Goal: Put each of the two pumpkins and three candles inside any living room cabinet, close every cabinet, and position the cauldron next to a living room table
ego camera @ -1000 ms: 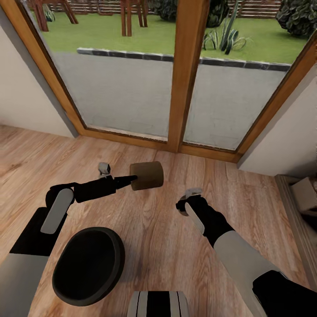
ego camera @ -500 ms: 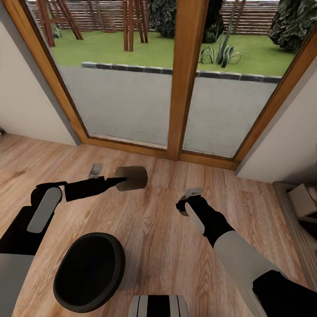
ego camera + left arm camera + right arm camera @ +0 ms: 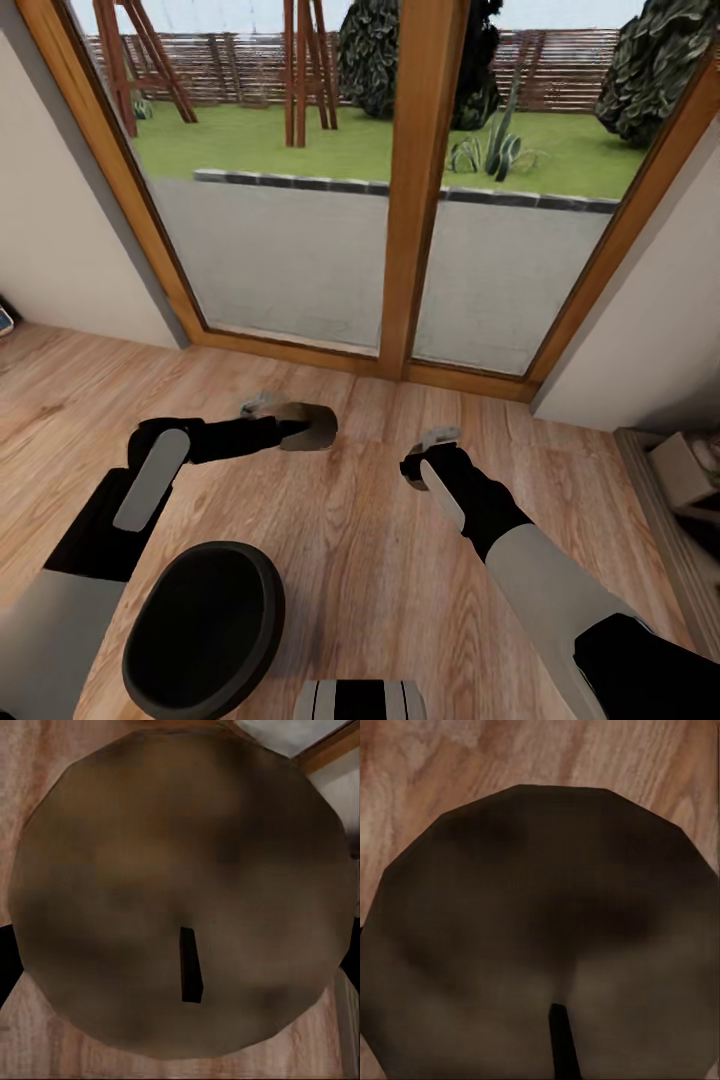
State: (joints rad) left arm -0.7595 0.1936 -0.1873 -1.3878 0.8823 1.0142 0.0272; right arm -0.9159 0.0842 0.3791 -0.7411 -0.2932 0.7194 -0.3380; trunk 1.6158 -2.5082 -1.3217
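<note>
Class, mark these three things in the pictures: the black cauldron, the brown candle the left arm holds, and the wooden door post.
cauldron (image 3: 200, 632), head view, dark inside of the bowl.
candle (image 3: 318, 425), head view, its rounded side.
door post (image 3: 420, 180), head view, middle of the upright.
</note>
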